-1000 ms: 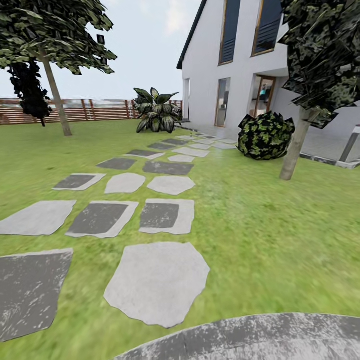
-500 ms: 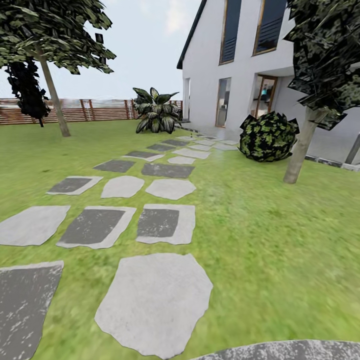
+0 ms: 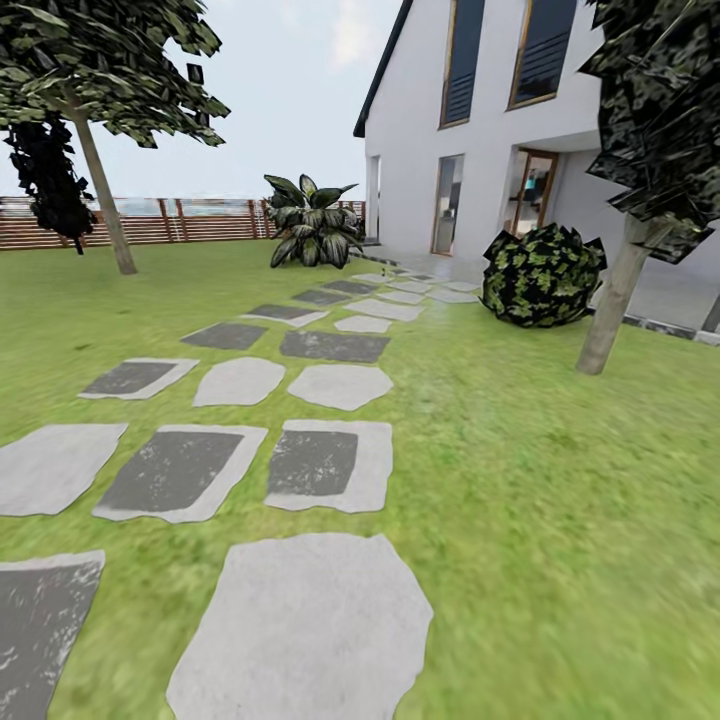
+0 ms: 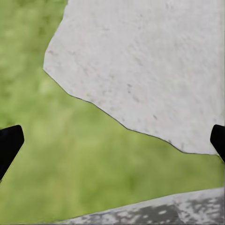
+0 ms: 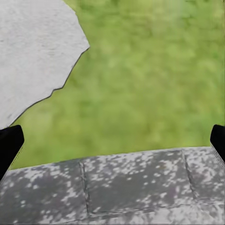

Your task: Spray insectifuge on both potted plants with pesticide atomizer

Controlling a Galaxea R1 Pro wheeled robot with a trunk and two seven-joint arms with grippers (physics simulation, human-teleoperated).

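The pesticide atomizer and the potted plants are out of view. In the head view the garden lawn [image 3: 560, 480] stretches ahead, crossed by a path of flat stepping stones [image 3: 320, 465]. My left gripper [image 4: 112, 143] hangs open over grass and a pale stepping stone [image 4: 150, 61], with nothing between its black fingertips [image 4: 9, 145]. My right gripper [image 5: 112, 143] is open too, above grass and the edge of the grey speckled paving [image 5: 117, 187]; its fingertips [image 5: 9, 143] hold nothing.
A white house [image 3: 470, 130] stands at the back right, with a round dark bush [image 3: 543, 275] and a tree trunk [image 3: 612, 300] before it. A tall broad-leaved plant [image 3: 312, 235] grows at the path's far end. Another tree [image 3: 98, 180] and a brown slatted fence [image 3: 180, 222] close the left.
The whole head view has shifted: the stepping stones slid down and grew, and the grey paved round dropped out at the bottom, so the camera has moved forward.
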